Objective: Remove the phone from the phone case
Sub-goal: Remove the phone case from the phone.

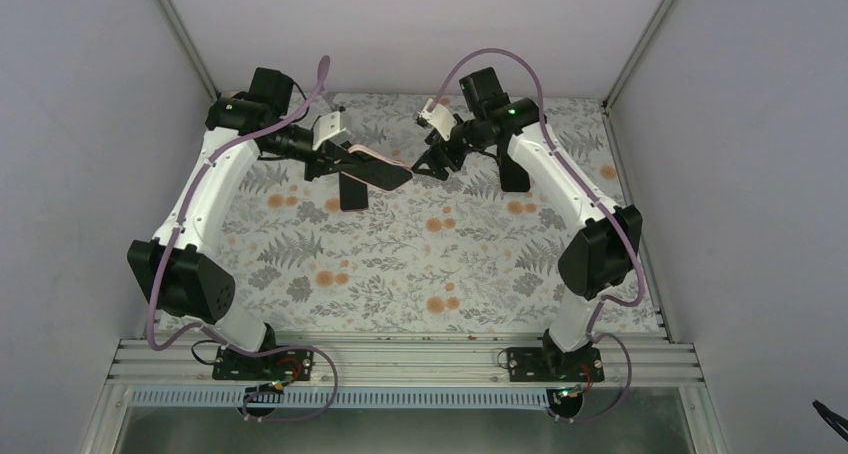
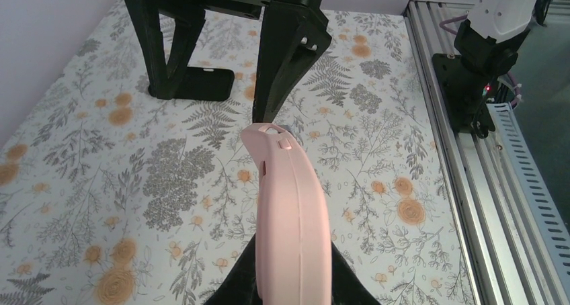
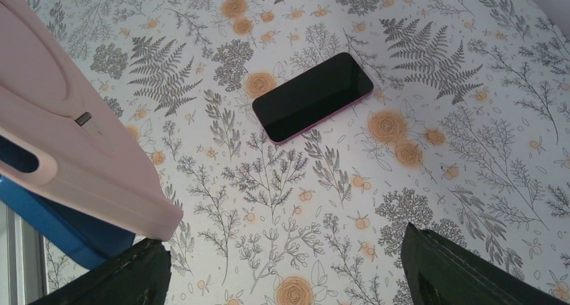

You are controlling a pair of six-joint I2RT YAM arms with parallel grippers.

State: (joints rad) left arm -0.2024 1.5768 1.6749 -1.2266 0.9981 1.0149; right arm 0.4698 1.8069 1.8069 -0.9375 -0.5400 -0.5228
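My left gripper (image 1: pixel 335 160) is shut on the pink phone case (image 1: pixel 378 166) and holds it in the air over the far middle of the table. In the left wrist view the case (image 2: pixel 292 211) stands edge-on between my black fingers (image 2: pixel 232 288). The phone is still in the case. Another phone (image 3: pixel 312 97), black screen up with a pink rim, lies flat on the floral table, apart from the case; in the top view it (image 1: pixel 352 191) lies below the case. My right gripper (image 1: pixel 436 162) is open and empty just right of the case's free end (image 3: pixel 80 150), its fingers (image 3: pixel 443 271) wide apart above the table.
The floral mat (image 1: pixel 420 264) covers the table, with white walls round it. A metal rail (image 2: pixel 470 184) with the arm bases runs along the near edge. A blue surface (image 3: pixel 60 228) shows under the case in the right wrist view.
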